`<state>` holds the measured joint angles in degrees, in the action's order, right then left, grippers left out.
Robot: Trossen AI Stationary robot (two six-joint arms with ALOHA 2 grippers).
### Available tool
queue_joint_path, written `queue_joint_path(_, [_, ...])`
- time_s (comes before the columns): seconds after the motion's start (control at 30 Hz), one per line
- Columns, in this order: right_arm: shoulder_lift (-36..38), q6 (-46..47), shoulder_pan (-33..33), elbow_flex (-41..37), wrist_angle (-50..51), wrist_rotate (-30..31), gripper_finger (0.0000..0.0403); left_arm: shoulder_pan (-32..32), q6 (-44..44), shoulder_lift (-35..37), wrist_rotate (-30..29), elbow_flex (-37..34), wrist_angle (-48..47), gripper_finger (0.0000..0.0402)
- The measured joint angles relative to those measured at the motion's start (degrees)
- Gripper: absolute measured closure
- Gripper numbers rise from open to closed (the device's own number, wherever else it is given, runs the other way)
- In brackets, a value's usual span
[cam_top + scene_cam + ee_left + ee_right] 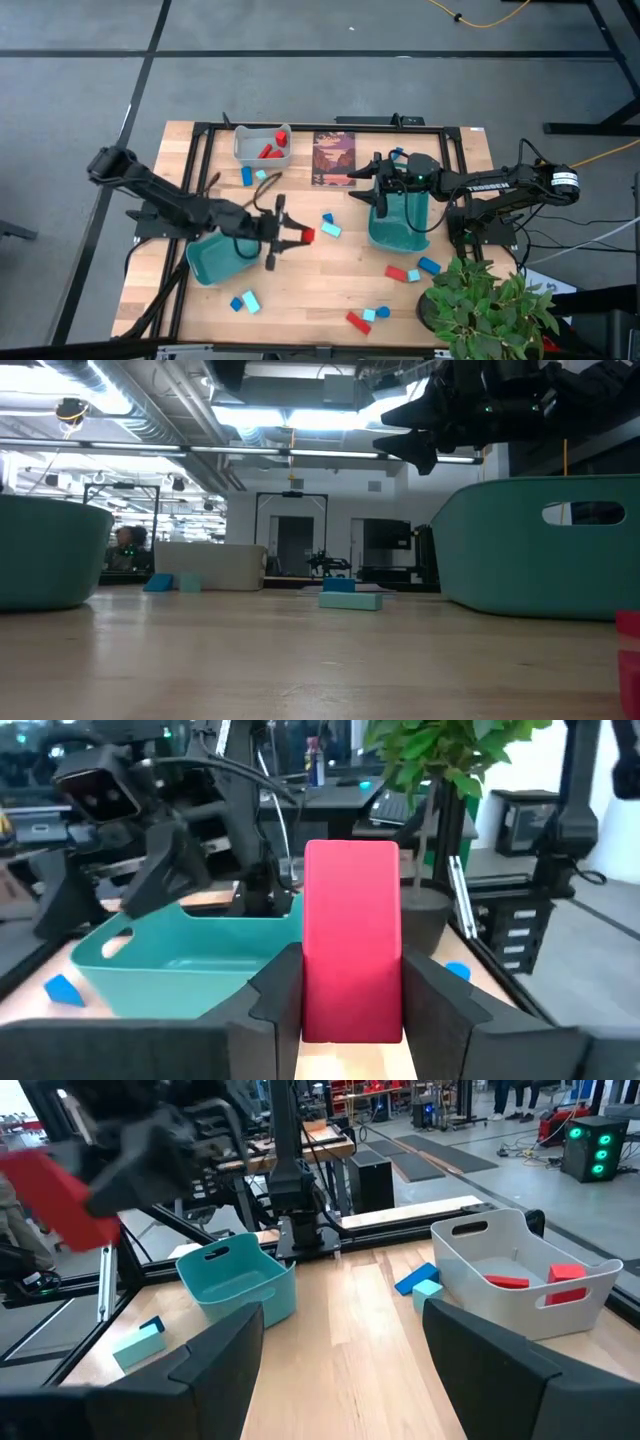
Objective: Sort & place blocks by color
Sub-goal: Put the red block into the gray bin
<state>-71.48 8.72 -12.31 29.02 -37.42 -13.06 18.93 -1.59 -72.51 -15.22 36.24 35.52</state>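
Now the left gripper [296,236] pinches a red block [307,235] above the table's [330,290] middle, its teal bin [215,260] at eight o'clock. The right gripper [379,196], fingers spread and empty, hangs over the other teal bin [400,236]. Loose blocks lie at five o'clock.

Grey tiled floor [300,60] around my wooden table [300,290]; yellow cable [480,18] lies beyond it. Ceiling lights [290,415], ducts overhead.

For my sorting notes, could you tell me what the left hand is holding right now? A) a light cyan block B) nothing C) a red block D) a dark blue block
C: the left hand is shut on a red block, which stands upright between its fingers in the left wrist view.
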Motion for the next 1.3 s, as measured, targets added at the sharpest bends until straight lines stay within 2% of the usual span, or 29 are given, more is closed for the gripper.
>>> queue_joint_path(0.2, [0.00, -0.45, 0.00, 0.00, -0.36, 0.00, 0.0126, -6.70, -1.46, 2.27, 8.36, -6.32, 10.42, 0.0277])
queue_joint_path(0.37, [0.00, -0.43, 0.00, 0.00, -0.41, 0.00, 0.0126, -13.52, -0.38, 2.21, 17.50, -7.05, 12.93, 0.0277])
queue_joint_path(0.47, [0.00, -0.45, 0.01, 0.00, -0.44, 0.00, 0.0126, -17.26, -0.02, 2.18, 20.58, -7.05, 13.28, 0.0277])
queue_joint_path(0.6, [0.00, -1.61, 0.00, 0.00, -0.49, 0.00, 0.0126, -21.25, -0.02, 2.18, 20.85, -7.05, 16.50, 0.0277])
queue_joint_path(0.8, [0.00, -2.80, 0.00, 0.00, -2.11, -0.01, 0.0126, -25.68, 2.06, 2.18, 20.87, -7.05, 16.40, 0.0277])
queue_joint_path(1.3, [0.00, -3.20, 0.00, 0.00, -2.37, -0.02, 0.0126, -26.15, 2.56, 2.18, 20.20, -7.05, 16.20, 0.0277])
